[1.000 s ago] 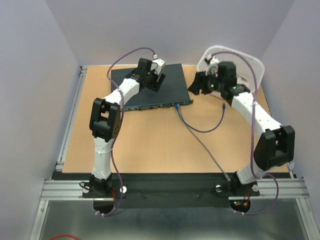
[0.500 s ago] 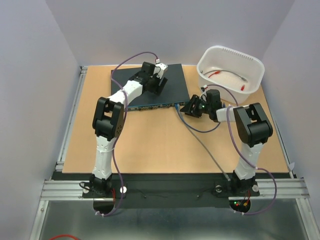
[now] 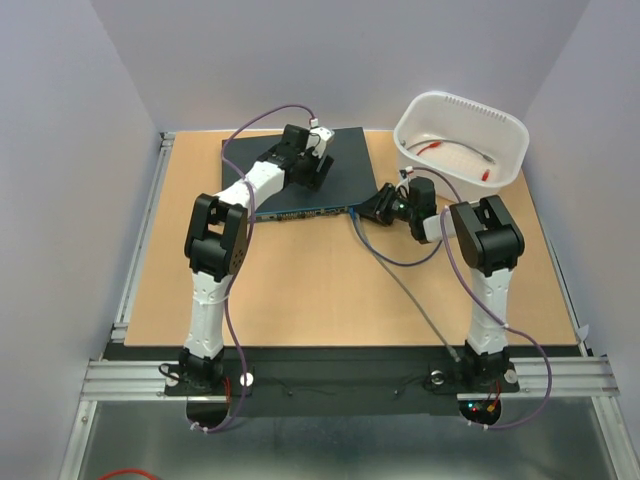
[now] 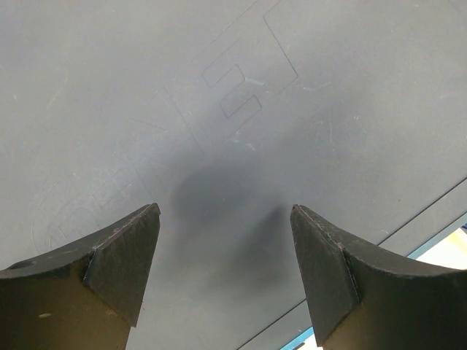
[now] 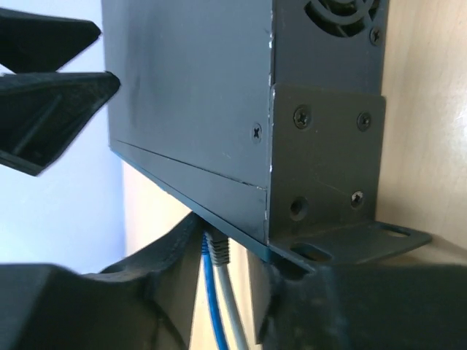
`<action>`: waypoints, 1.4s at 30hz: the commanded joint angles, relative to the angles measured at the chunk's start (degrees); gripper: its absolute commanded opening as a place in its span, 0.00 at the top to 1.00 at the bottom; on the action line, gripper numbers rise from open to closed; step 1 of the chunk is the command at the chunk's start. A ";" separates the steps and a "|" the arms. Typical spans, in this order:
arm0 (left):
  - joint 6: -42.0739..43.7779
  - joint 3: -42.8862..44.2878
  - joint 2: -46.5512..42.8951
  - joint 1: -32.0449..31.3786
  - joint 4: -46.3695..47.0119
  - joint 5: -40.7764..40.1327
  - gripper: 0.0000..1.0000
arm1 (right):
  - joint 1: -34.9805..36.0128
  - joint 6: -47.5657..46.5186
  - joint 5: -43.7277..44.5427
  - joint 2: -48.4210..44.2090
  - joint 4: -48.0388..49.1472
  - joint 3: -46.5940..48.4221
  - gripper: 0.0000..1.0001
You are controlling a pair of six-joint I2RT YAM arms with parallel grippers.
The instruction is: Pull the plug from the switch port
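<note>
The plug point(image 5: 217, 248) sits in the switch point(image 3: 345, 165), near right corner
The switch lies far centre on the surface point(image 3: 300, 290). The left gripper point(image 4: 222, 219) hangs over its top, jaws wide, holding nothing. The right gripper point(image 3: 378, 210) is at that corner, jaws narrow about the plug; whether they pinch it I cannot tell.

The switch point(image 3: 350, 165) is dark blue-grey, the tub point(image 3: 503, 165) white, the table point(image 3: 300, 290) tan.
</note>
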 commanded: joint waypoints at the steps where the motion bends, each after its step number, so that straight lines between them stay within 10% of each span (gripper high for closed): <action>1: 0.50 -1.24 -1.30 -0.11 1.60 -0.39 0.16 | 0.06 2.00 1.61 0.40 6.55 2.03 0.67; 9: 0.42 -0.54 -0.42 -0.11 1.86 -1.01 0.16 | -0.03 2.35 2.49 1.72 6.90 1.85 0.99; 36: 0.59 2.19 0.20 -0.38 0.63 1.43 0.17 | -0.99 -7.40 3.19 -7.42 0.05 -7.21 0.99; 42: 15.85 -13.79 -13.15 -6.52 11.43 2.00 0.16 | -1.08 -6.78 3.37 -6.80 -0.04 -4.30 1.00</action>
